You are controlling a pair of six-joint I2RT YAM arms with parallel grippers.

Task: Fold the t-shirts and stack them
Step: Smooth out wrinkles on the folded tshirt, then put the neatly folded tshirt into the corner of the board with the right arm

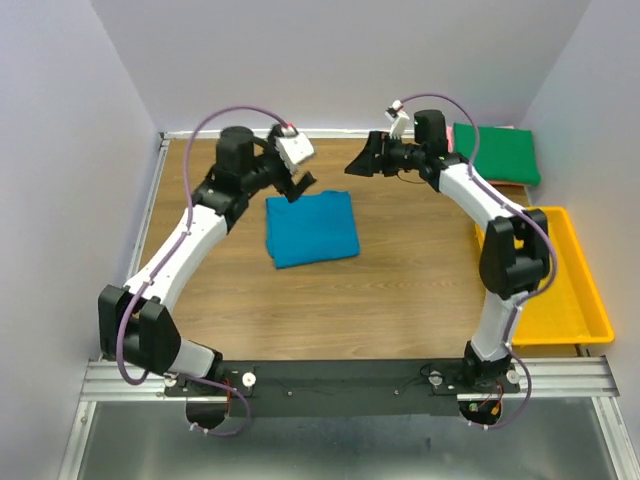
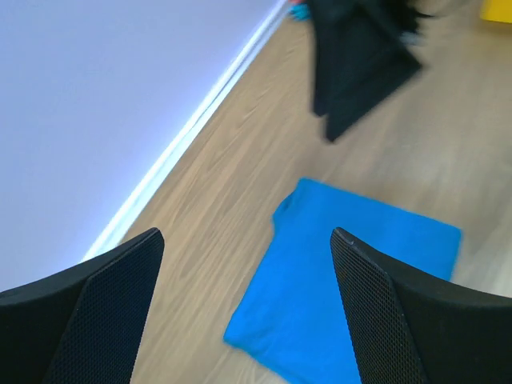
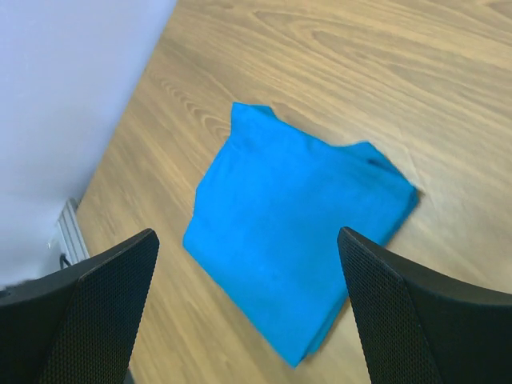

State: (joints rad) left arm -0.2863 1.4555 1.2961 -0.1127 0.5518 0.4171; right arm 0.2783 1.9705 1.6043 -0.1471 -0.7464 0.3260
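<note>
Jaws of the left gripper [image 1: 297,186] stand wide apart and hold nothing; it hangs above the far left corner of the teal-blue t-shirt [image 1: 312,228] without touching it, and in the left wrist view the cloth [image 2: 352,296] lies below and to the right of the gap between the fingers [image 2: 120,296]. Jaws of the right gripper [image 1: 358,160] are likewise spread to their full width and empty; the gripper is raised off the table [image 1: 400,290] just beyond the shirt's far right corner, and its wrist view shows the teal-blue shirt [image 3: 296,240] framed between its two fingers [image 3: 400,320]. T-shirts counted: one teal-blue, folded into a rough rectangle and lying flat near the middle of the table between the two arms; one dark green t-shirt [image 1: 495,152], folded, in the far right corner, well apart from the teal-blue one; a thin pink edge [image 1: 495,127] shows beside the green shirt, and how many pink shirts it belongs to cannot be told. One yellow tray [image 1: 560,290] sits at the right edge of the table, just nearer than the green shirt, with the right arm's elbow partly in front of it. Nothing lies between either gripper and the teal-blue shirt.
</note>
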